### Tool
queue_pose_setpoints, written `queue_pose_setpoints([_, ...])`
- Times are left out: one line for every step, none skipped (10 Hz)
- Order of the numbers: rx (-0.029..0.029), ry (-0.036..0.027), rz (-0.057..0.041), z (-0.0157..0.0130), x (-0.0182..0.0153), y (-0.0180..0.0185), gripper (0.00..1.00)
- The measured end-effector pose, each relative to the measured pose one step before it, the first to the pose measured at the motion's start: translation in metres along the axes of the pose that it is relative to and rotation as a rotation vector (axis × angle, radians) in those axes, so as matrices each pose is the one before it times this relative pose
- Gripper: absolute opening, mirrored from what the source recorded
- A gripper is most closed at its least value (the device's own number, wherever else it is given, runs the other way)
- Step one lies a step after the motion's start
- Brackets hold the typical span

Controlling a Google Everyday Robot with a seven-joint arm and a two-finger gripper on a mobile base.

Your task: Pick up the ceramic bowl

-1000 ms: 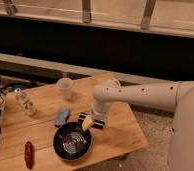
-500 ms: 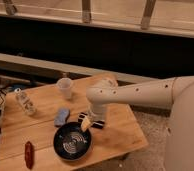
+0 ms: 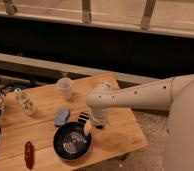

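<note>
Since a second ago, elbow swung leftward and gripper [image 3: 86, 123] shifted a little sideways; everything on the table unchanged in place. Ceramic bowl [image 3: 72, 141] sitting flat near the front edge of the wooden table [image 3: 122, 135], roughly midway between the front corners, not lifted. Gripper now at the bowl's upper right rim, apparently touching or just above it; exact contact impossible to confirm. Spread of the gripper also impossible to tell here, dark parts merging with the dark bowl.

Judged progress: approach essentially finished, grasp not yet evidently made, lift entirely left to do. Likely still needed: closing over the rim, then raising the bowl clear of the table.

Elsewhere on the table: blue object [image 3: 61, 117] just beyond the bowl toward the centre, close to the gripper's left; plastic cup [image 3: 65, 88] near the back edge; bottle-like item [image 3: 25, 103] standing toward the left edge; red object [image 3: 28, 153] by the front left corner. All apart from the bowl.
</note>
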Motion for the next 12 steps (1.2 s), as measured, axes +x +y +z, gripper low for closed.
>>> queue_pose_setpoints([-0.0111, 0.01657, 0.0101, 0.00764, 0.00226, -0.00053, 0.8])
queue_pose_setpoints([-0.01385, 0.03115, -0.00023, 0.01267, 0.00392, 0.00321, 0.8])
queue_pose_setpoints([-0.01214, 0.0209, -0.00291, 0.0084, 0.00218, 0.00343, 0.8])
queue_pose_setpoints([-0.0171, 0.02182, -0.00133, 0.00829, 0.00274, 0.00284, 0.8])
queue_pose_setpoints([-0.01594, 0.01295, -0.00008, 0.00516, 0.00246, 0.00255, 0.8])
queue_pose_setpoints([0.00656, -0.0076, 0.00039, -0.00068, 0.00176, 0.00035, 0.78])
queue_pose_setpoints([0.01176, -0.01991, 0.00364, -0.0053, -0.00364, -0.00198, 0.7])
queue_pose_setpoints([0.0017, -0.00139, 0.00226, -0.00168, -0.00392, -0.00388, 0.62])
queue_pose_setpoints([0.00313, 0.00418, 0.00241, -0.0007, -0.00192, -0.00447, 0.51])
queue_pose_setpoints([-0.00094, 0.00781, -0.00096, 0.00138, 0.00092, 0.00012, 0.41])
queue_pose_setpoints([0.00194, 0.00716, -0.00275, 0.00292, 0.00289, 0.00223, 0.31])
queue_pose_setpoints([0.00058, -0.00196, 0.00503, 0.00186, 0.00108, 0.00148, 0.21])
